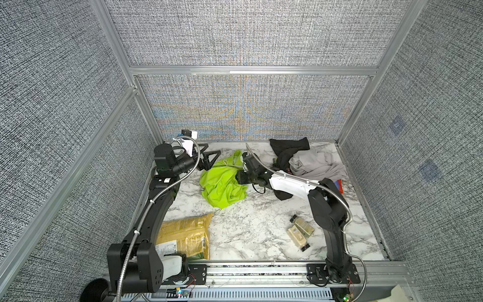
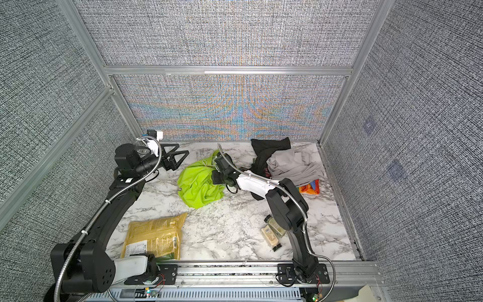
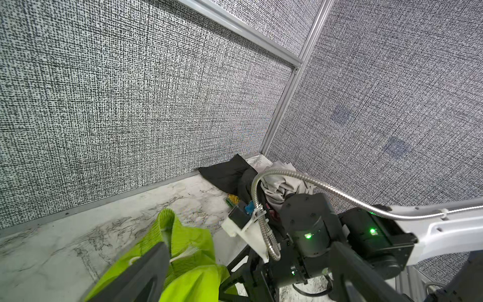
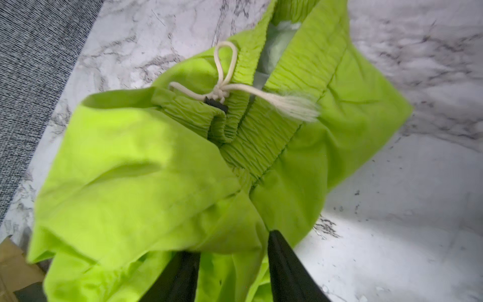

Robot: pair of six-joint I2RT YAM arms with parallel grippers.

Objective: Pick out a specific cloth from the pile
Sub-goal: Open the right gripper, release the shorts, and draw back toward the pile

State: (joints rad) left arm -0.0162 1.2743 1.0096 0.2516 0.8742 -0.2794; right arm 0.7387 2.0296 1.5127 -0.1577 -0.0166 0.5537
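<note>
Thin, matte neon cloth (image 4: 146, 162), its waistband (image 4: 261, 146) ribbed and white drawstring (image 4: 261, 96) frayed, lay crumpled under the right claw (image 4: 232, 243), jaws half apart over loose folds. That wrist view missed the pile (image 1: 311, 163), behind the claw in both top views.

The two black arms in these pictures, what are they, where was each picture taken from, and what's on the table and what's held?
They are two robot arms fixed at the near edge of a marble-look table, each ending in a two-fingered gripper. Two pictures look down from overhead, nearly alike; the other two come from a camera on each wrist. On the table lie a neon green cloth in the middle, a pile of black and grey garments at the far right corner, a yellow bag and two small bottles. The left gripper is open beside the cloth, holding nothing. The right gripper has green fabric between its parted fingers; whether they pinch it I cannot tell.
</note>
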